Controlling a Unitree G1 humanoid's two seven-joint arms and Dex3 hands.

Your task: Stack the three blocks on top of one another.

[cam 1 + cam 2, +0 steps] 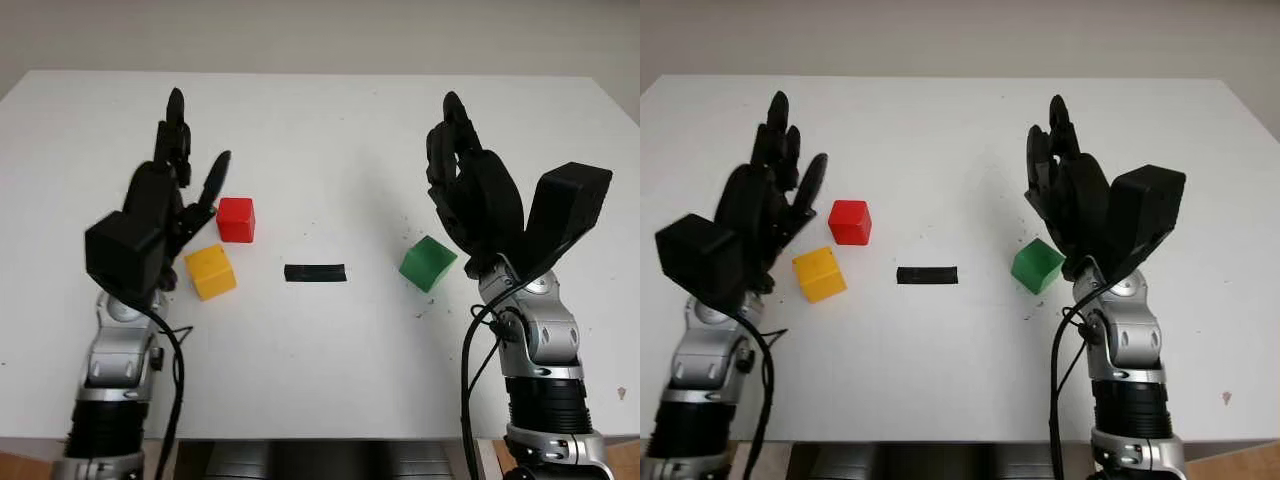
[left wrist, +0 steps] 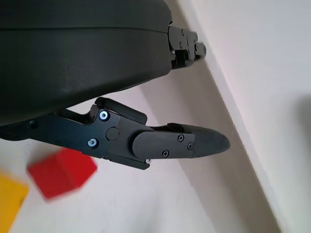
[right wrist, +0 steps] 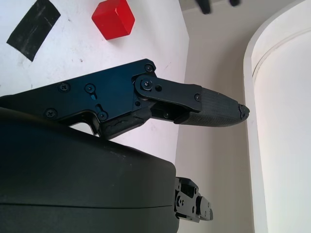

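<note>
Three blocks lie apart on the white table (image 1: 320, 130). The red block (image 1: 236, 219) sits left of centre, with the yellow block (image 1: 211, 271) just in front of it and to its left. The green block (image 1: 428, 263) is right of centre. My left hand (image 1: 180, 165) hovers open above the table just left of the red and yellow blocks, holding nothing. My right hand (image 1: 455, 150) is raised open just right of and behind the green block, also holding nothing. The red block (image 2: 60, 172) and a corner of the yellow block (image 2: 9, 201) appear in the left wrist view.
A short strip of black tape (image 1: 315, 272) lies on the table between the yellow and green blocks. The table's far edge (image 1: 320, 72) meets a pale wall. Small dark specks dot the surface near the green block.
</note>
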